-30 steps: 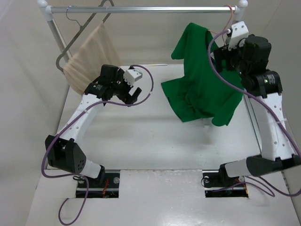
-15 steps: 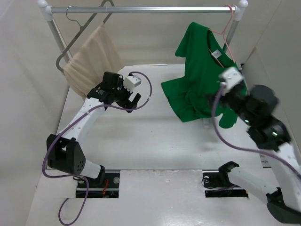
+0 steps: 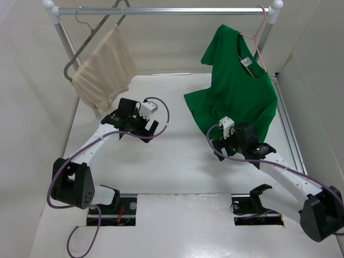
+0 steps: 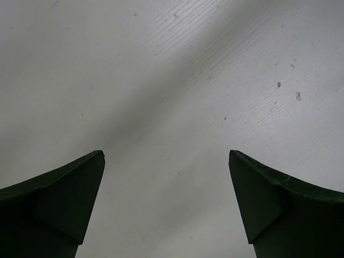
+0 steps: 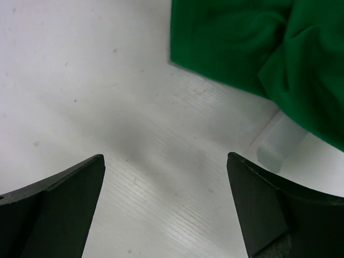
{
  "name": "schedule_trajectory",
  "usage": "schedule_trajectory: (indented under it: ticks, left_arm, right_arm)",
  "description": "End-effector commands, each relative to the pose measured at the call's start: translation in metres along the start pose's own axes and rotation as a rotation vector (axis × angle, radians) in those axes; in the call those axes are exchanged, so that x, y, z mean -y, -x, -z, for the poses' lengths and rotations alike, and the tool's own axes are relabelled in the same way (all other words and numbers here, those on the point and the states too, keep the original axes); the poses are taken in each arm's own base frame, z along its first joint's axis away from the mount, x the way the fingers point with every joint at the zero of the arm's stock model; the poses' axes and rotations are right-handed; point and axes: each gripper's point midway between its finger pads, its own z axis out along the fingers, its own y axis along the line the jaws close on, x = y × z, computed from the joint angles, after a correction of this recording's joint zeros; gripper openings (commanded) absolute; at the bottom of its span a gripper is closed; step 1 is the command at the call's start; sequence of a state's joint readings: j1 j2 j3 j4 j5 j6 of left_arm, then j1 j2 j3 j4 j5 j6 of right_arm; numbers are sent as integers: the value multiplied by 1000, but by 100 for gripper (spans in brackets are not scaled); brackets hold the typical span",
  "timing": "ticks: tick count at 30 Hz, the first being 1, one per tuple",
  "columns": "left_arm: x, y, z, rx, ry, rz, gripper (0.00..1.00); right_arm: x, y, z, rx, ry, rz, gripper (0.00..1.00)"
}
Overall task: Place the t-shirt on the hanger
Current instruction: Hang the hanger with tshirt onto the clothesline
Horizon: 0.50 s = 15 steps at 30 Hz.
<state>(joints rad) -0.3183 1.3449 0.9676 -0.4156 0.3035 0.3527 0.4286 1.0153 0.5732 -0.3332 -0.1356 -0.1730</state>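
The left gripper [image 4: 166, 156] and right gripper [image 5: 165, 161] are hovering spread wide and empty while the t-shirt [image 3: 236, 91] is hanging draped on the hanger [image 3: 257, 40] at 1 o'clock, hem trailing on the table [image 3: 172, 161], and this light, limp, likely slippery cloth is probably best pinched at a shoulder seam.

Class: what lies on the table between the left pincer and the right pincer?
Nothing: the top view shows only bare white table between the left pincer and the right pincer.

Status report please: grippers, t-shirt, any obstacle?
Left gripper open, empty, over table. Right gripper open, empty, near t-shirt hem. T-shirt on hanger on rail, hem on table. Nothing in the way.
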Motion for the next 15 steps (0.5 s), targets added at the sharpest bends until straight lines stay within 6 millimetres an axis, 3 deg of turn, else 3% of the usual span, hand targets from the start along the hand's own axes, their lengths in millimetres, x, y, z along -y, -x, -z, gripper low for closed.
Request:
schedule_trajectory:
  ticks: [1,7,15]
  left_arm:
    - [-5,16,8,75,35,-1,100]
    - [-5,19,10,92,40,-6,100]
    - [-4,17,11,92,40,-6,100]
  right_arm:
    - [12,33,6,156,-67,-61,100]
    - [23,40,15,196,-106,-75,100]
    - [21,38,15,187,-95,-66,100]
